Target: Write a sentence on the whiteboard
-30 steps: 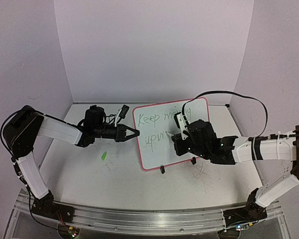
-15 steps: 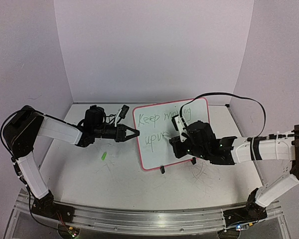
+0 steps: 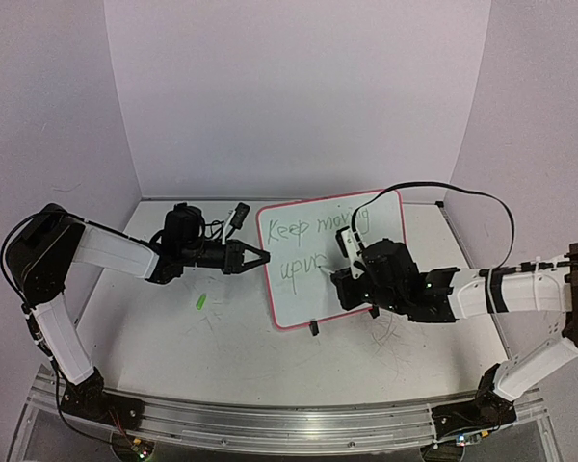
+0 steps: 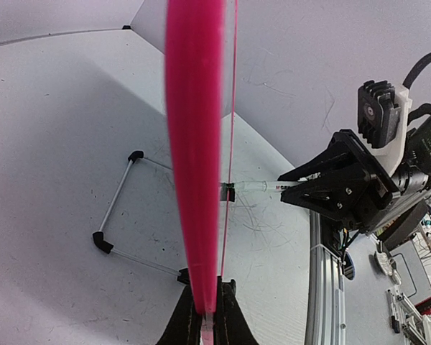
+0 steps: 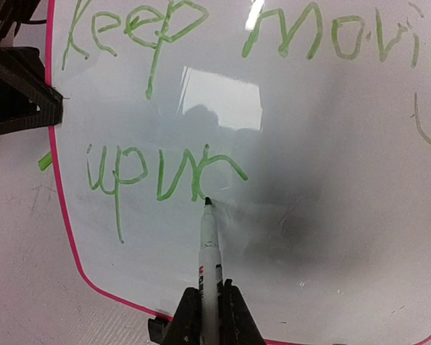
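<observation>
While left fingers clamp whiteboard edge | marker at sentence (bare board beside)

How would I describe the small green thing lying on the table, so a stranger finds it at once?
Find the pink-framed whiteboard standing mid-table. On the white table to its left lies a small green piece. It is the only loose coloured thing there; the other green is writing.

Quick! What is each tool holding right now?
Left tool: closed on the whiteboard, at its pink edge.
Right tool: closed on a marker, tip at the board.
</observation>
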You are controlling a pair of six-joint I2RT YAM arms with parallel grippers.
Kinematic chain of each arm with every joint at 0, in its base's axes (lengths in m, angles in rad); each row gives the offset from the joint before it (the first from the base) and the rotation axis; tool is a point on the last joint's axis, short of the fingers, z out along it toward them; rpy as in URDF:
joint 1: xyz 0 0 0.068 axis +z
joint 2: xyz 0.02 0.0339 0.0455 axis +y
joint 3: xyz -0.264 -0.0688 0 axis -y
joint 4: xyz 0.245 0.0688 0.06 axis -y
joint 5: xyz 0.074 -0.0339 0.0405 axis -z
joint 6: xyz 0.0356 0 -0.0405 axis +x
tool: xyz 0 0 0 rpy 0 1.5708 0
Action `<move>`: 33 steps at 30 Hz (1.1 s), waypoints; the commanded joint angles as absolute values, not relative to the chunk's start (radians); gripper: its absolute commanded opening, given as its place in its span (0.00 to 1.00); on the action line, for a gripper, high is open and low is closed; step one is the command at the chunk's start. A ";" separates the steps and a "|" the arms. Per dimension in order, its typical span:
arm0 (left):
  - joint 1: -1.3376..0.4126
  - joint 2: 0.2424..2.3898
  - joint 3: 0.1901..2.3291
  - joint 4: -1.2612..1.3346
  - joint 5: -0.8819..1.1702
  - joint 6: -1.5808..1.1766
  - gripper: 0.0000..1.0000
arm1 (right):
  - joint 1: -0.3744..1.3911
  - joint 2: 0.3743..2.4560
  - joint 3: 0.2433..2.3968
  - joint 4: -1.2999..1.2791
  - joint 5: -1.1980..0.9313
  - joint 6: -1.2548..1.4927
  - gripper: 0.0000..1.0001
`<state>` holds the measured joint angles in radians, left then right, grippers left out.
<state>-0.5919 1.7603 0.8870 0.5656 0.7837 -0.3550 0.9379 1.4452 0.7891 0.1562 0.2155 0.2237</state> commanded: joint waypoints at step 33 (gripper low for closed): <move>-0.589 1.730 0.907 0.517 0.736 -0.280 0.00 | 0.915 1.435 0.789 0.144 0.247 0.250 0.00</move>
